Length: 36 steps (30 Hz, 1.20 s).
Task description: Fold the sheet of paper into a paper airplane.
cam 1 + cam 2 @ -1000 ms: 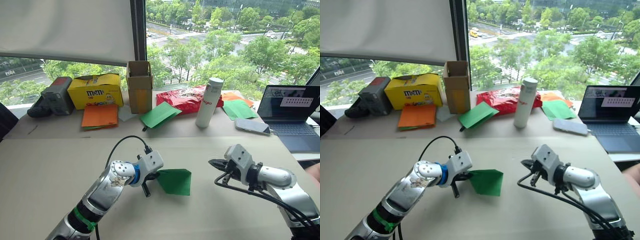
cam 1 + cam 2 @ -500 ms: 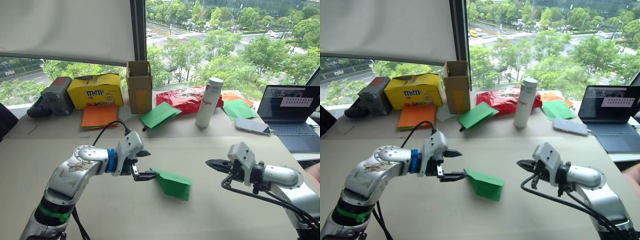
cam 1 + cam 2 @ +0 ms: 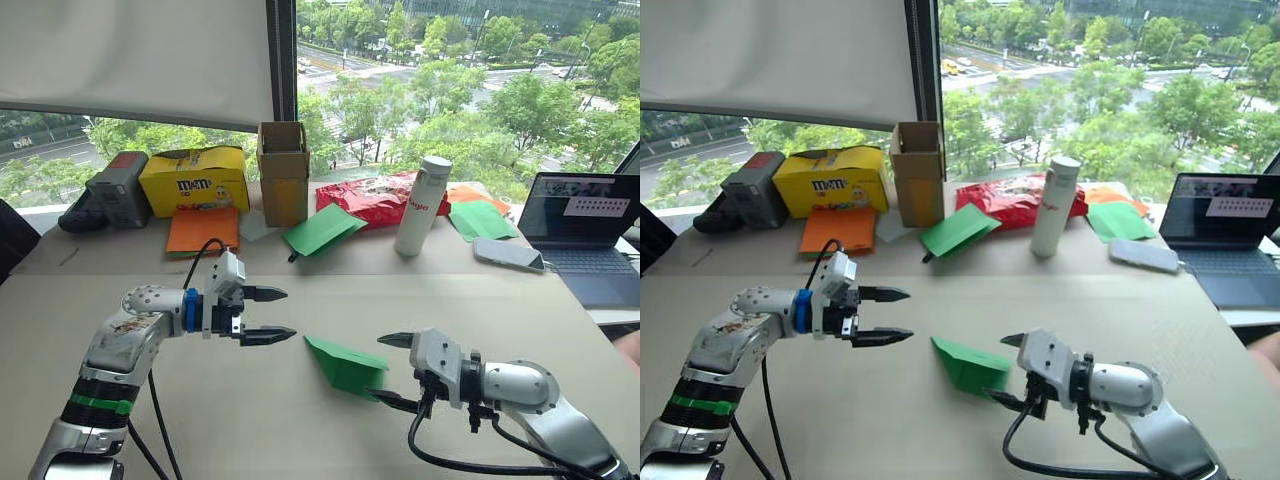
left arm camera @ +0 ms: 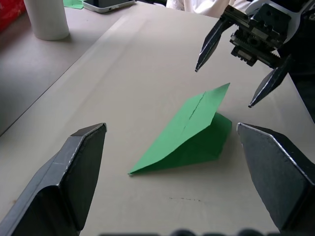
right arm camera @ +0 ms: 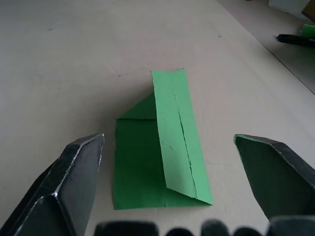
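On the beige table (image 3: 120,290), between the two grippers, lies the paper airplane (image 3: 345,362): bright green paper folded into a small layered wedge. Its pointed nose faces the left gripper (image 3: 268,315), and its broad end faces the right gripper (image 3: 387,370). One flap stands raised at a slant above the flatter layers beneath it, with a straight crease running along the flap's length, as the wrist views show (image 4: 189,132) (image 5: 165,150). Its edges are straight and its surface is plain, without markings.

The left gripper hovers well above the table, near the airplane's nose but apart from it, fingers spread wide and holding nothing. The right gripper sits just beside the broad end of the airplane, its two black fingers likewise spread, one above and one low by the paper's edge; whether the lower fingertip touches the paper cannot be told.

Farther from the airplane, along the window side of the table, stand a white bottle (image 3: 420,205), a cardboard box (image 3: 281,172), a yellow candy box (image 3: 194,179), a red bag (image 3: 368,197), orange paper sheets (image 3: 203,229) and a further green sheet (image 3: 322,228). A laptop (image 3: 583,225) and a phone (image 3: 508,253) rest beyond the right gripper.
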Each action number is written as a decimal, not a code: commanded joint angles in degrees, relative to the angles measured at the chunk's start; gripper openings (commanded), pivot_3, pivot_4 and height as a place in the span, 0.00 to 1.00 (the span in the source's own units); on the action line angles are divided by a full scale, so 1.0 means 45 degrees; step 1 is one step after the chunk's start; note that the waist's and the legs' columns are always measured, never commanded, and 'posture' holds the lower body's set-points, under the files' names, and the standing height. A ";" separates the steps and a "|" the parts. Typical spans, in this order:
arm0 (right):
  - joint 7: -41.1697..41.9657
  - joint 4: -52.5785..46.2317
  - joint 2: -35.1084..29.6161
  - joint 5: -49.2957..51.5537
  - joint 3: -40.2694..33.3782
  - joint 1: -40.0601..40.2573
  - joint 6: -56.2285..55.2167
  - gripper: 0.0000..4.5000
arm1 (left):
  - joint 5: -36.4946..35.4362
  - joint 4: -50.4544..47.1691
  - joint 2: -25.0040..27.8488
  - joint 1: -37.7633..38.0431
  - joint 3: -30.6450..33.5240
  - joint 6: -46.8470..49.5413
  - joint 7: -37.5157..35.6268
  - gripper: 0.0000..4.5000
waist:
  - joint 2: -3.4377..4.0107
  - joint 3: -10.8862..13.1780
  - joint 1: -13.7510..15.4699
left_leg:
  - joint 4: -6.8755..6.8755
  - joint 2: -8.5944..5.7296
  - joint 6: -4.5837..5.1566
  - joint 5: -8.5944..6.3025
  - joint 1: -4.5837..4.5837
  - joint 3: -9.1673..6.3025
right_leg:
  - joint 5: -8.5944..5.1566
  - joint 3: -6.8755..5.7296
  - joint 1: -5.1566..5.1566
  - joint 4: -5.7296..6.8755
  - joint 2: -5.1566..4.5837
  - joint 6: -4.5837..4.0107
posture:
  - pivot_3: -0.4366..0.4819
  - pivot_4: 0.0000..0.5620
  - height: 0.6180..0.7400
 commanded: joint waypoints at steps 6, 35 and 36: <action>-0.0249 0.1066 0.0527 -0.0848 0.0201 0.0162 -0.2254 0.58 | 0.0762 0.1785 -0.0526 -0.1133 -0.0498 -0.1607 0.0250 1.00 | 0.0000 0.0000 -0.0005 | -0.0001 0.0006 -0.0013 0.0008 0.0004 0.0001 | -0.0002 -0.0003 -0.0002 0.0011 0.0011 0.0004 | 0.48 0.27 0.99; 0.0787 0.4283 -0.0181 -0.3563 0.2085 -0.1447 -1.1222 0.00 | 0.1476 0.4065 -0.1177 -0.1076 -0.2685 -0.4354 -0.4028 0.01 | -0.0007 0.0004 -0.0120 | 0.0004 0.0009 -0.0133 0.0081 0.0010 0.0006 | -0.0004 -0.0008 -0.0004 0.0033 0.0014 0.0007 | 0.48 0.27 0.99; 0.0831 0.4285 -0.0185 -0.3511 0.2120 -0.1434 -1.1252 0.00 | 0.1647 0.4093 -0.1241 -0.0977 -0.2826 -0.4628 -0.4022 0.01 | -0.0007 0.0004 -0.0115 | 0.0004 0.0010 -0.0133 0.0081 0.0010 0.0006 | -0.0004 -0.0009 -0.0004 0.0034 0.0014 0.0007 | 0.48 0.27 0.99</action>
